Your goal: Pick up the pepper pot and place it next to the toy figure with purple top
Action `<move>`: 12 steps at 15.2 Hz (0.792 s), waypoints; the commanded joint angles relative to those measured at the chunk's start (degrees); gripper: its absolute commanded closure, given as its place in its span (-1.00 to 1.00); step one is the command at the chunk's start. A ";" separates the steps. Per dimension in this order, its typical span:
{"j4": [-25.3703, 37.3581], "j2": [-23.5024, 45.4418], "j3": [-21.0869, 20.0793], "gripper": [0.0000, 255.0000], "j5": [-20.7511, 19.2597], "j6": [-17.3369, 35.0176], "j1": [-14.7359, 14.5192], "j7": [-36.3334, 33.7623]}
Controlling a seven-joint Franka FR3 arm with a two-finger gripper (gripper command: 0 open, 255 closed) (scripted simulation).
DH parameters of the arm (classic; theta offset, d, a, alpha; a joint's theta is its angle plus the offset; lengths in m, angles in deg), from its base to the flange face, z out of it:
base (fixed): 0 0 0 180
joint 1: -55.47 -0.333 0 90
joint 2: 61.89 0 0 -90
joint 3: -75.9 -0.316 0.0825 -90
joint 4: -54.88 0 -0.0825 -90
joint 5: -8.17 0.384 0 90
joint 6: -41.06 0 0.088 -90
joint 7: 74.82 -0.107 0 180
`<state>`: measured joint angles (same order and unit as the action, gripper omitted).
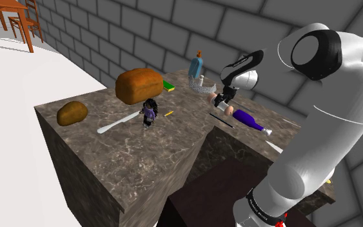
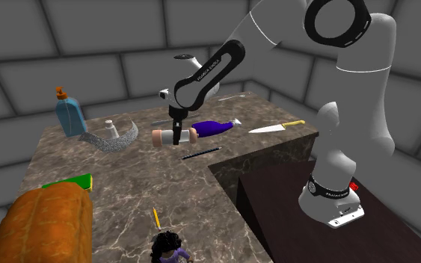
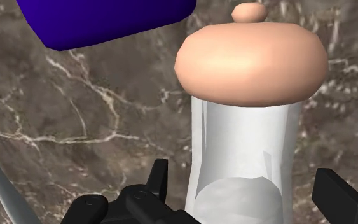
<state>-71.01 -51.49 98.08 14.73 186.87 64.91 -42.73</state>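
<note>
Pepper pot [image 3: 247,127] lying on counter [image 3: 75,127], inside spread pincer [image 3: 243,175], fingers [image 3: 159,181] not touching

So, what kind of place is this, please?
Probably a kitchen in a house: a marble-patterned counter carries a loaf of bread and a knife, and a wooden chair stands further off by grey block walls.

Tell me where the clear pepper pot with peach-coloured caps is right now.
In the second exterior view the clear, peach-capped pepper pot lies on its side on the marble counter, beside the purple bottle, between the fingers of the open black gripper.
</note>
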 commanded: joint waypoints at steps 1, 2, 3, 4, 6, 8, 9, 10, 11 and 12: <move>0.05 0.10 -0.02 -1.00 0.08 0.06 0.03 0.07; 0.05 0.10 -0.02 -1.00 0.08 0.06 0.03 0.07; 0.05 0.10 -0.02 -1.00 0.08 0.06 0.03 0.07; 0.04 0.09 -0.01 -1.00 0.07 0.05 0.03 0.06; 0.04 0.09 -0.01 1.00 0.07 0.05 0.03 0.06; 0.04 0.09 -0.01 1.00 0.07 0.06 0.03 0.07; 0.03 0.09 -0.01 1.00 0.07 0.06 0.03 0.06; 0.03 0.09 -0.01 1.00 0.07 0.06 0.03 0.07; 0.03 0.09 -0.02 1.00 0.07 0.06 0.03 0.07; 0.03 0.09 -0.01 1.00 0.07 0.06 0.03 0.07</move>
<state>-70.98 -51.40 98.06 14.80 186.93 64.94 -42.66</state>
